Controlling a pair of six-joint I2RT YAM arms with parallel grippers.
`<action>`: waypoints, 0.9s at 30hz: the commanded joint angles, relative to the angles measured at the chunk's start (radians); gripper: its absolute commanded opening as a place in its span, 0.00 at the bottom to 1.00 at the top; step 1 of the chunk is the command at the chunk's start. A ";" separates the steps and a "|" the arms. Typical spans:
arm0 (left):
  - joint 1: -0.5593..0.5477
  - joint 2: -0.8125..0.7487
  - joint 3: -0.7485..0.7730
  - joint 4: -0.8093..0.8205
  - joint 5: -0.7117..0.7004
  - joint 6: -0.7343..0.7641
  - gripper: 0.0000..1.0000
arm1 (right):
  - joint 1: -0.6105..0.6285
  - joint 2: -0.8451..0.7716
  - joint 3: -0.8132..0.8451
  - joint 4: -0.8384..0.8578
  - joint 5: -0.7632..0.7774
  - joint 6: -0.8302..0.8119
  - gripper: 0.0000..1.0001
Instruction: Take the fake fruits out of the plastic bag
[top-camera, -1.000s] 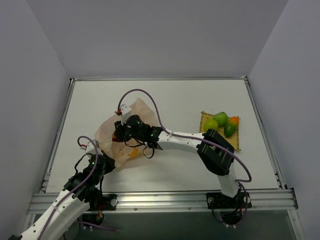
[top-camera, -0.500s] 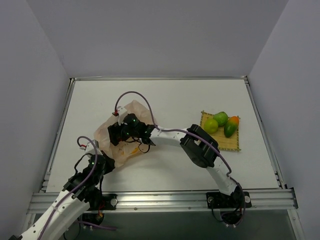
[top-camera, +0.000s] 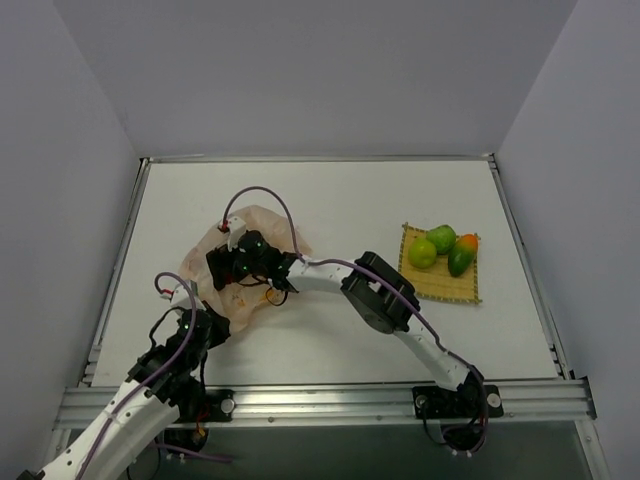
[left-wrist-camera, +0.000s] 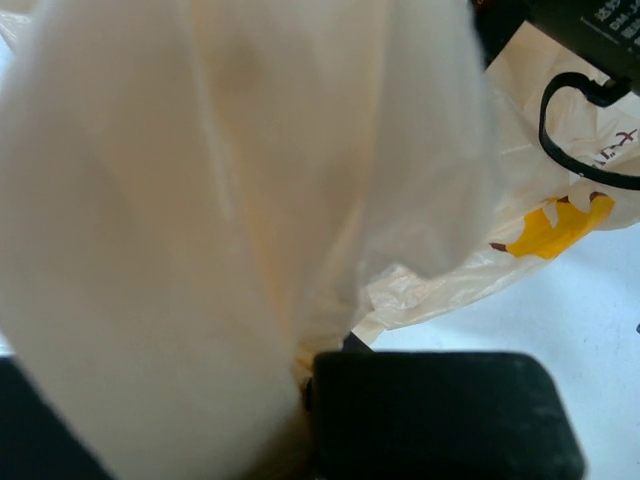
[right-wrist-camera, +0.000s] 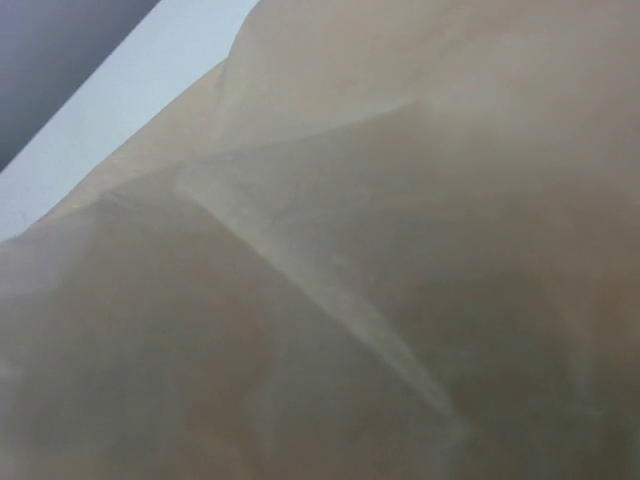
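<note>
Pushes the right gripper (top-camera: 222, 268) deeper toward nine o'clock into the plastic bag (top-camera: 200, 262) than a second ago; cannot tell its jaws behind film. Pinches the bag's six o'clock edge in the left gripper (top-camera: 212, 312), jaws clamped. Leaves four fake fruits (top-camera: 440, 250) on the mat (top-camera: 440, 290) at three o'clock; probably hunts for a remaining one.

Square yellow woven mat (top-camera: 440, 288) lying flat on white table (top-camera: 350, 200), toward right side. Grey walls (top-camera: 320, 70) enclosing table on three sides. Metal rail (top-camera: 320, 402) running along near edge.
</note>
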 joint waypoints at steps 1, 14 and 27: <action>-0.004 0.033 0.046 0.037 -0.010 0.014 0.02 | -0.008 0.025 0.071 0.080 -0.032 0.031 0.91; -0.003 0.170 0.138 0.201 -0.080 0.016 0.02 | -0.029 -0.202 -0.146 0.270 -0.019 0.068 0.00; -0.001 0.000 0.165 -0.026 -0.160 0.053 0.09 | -0.017 -0.530 -0.485 0.230 0.220 -0.026 0.00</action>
